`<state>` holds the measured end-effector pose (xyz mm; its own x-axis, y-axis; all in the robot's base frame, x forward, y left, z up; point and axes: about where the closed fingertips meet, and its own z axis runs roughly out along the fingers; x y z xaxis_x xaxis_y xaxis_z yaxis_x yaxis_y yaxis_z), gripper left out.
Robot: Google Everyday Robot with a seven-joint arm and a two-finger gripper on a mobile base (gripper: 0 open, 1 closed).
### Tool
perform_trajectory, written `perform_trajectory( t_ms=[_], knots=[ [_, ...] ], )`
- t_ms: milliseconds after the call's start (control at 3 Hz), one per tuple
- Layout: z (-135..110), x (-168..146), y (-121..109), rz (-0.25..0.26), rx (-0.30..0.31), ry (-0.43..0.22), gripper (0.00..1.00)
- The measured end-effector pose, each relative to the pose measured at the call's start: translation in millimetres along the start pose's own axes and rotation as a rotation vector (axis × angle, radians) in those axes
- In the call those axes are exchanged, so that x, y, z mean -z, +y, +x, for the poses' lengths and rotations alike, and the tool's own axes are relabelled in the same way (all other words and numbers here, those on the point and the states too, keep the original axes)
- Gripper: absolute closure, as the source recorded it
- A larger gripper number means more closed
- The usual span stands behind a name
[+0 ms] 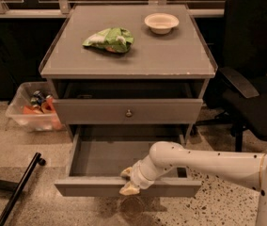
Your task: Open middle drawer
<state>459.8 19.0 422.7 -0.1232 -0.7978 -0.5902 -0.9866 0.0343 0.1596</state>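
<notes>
At 6 o'clock, gripper: at the centre of the front panel of the middle drawer; it is partly open; whether it is closing cannot be told.
Middle drawer: drawn well out toward 6 o'clock, its inner floor exposed.
Upper drawer: at 12 o'clock of the gripper, barely out, knob free.
Done: opening appears essentially complete.
Left: probably only letting go and backing away.
</notes>
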Motion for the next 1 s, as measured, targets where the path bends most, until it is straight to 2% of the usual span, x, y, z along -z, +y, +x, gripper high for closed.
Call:
perform_trajectory(
  t_ms=[333,667,1000],
  knots=[
    [1.4,2.5,5.5,-0.004,0.000,0.003,0.89],
    [1.1,5.8,9.8,-0.002,0.003,0.003,1.00],
    [1.1,6.3,7.7,-0.002,0.003,0.003,0.81]
  ],
)
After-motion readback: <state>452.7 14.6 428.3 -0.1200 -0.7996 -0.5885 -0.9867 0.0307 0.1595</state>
